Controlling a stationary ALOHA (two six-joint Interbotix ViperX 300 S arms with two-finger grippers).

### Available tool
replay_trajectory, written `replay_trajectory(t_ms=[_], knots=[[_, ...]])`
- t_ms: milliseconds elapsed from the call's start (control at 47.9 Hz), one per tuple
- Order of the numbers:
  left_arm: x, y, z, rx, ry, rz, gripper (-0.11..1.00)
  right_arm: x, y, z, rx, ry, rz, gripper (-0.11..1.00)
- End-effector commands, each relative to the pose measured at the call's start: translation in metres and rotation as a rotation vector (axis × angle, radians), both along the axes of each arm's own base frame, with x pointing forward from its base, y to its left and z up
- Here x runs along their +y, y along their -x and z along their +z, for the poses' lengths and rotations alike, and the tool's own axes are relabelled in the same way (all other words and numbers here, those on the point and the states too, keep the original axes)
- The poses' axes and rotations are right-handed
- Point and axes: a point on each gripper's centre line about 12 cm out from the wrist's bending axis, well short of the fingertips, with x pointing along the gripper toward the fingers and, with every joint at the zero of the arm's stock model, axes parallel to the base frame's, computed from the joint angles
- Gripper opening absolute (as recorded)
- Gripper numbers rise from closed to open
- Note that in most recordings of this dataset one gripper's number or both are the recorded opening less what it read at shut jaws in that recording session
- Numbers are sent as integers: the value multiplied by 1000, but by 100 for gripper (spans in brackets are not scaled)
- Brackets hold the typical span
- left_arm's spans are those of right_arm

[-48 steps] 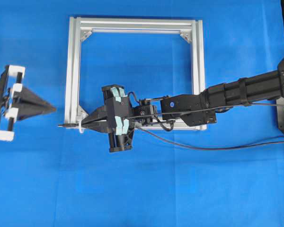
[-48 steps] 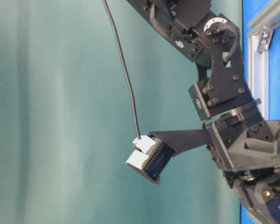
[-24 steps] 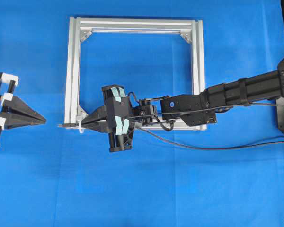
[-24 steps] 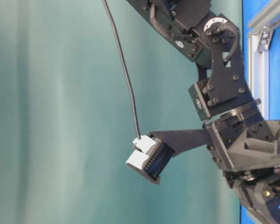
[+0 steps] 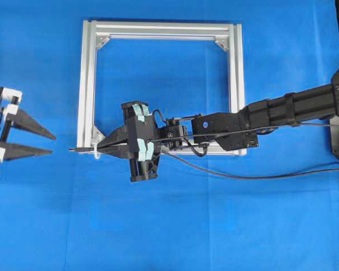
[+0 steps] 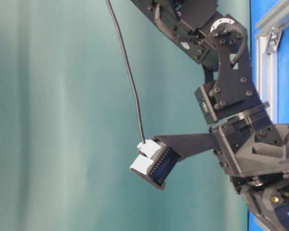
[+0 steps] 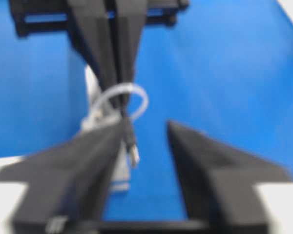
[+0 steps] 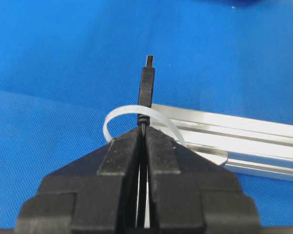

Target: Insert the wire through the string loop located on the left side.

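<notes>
Wire point(image 8: 146, 85) poking through the thin white string loop point(image 8: 118, 116).
I see my right gripper point(image 8: 142, 134) pinching it, left gripper point(image 5: 51, 144) spread open, empty.

Overhead: straight down on the blue bench point(image 5: 214, 226), distant. Table-level: low, close, sideways on an arm. Left wrist: blurred, close, facing the string loop point(image 7: 121, 100). Right wrist: close, opposite side of the same loop.

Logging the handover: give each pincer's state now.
Left pincer: open, empty.
Right pincer: shut on the wire.
</notes>
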Motion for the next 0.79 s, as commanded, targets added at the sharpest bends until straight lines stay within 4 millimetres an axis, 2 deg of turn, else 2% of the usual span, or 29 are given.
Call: replay_trajectory(t_ms=[0, 84, 167, 313, 501, 773], knots=[[-1, -3, 4, -10, 4, -3, 49, -1, -4, 17, -41, -5, -4, 0], [-1, -4, 5, -10, 7, -2, 75, -1, -4, 17, -41, -4, -3, 0], [-2, -4, 5, -11, 9, -1, 89, -1, -4, 16, -40, -5, -3, 0], [-2, -5, 5, -8, 15, 1, 84, -1, -4, 17, -43, -3, -4, 0], [-2, -9, -6, 45, 16, 8, 85, -1, -4, 17, -43, -5, -4, 0], [-4, -37, -31, 157, -18, 28, 85, -1, -4, 17, -43, -3, -4, 0]])
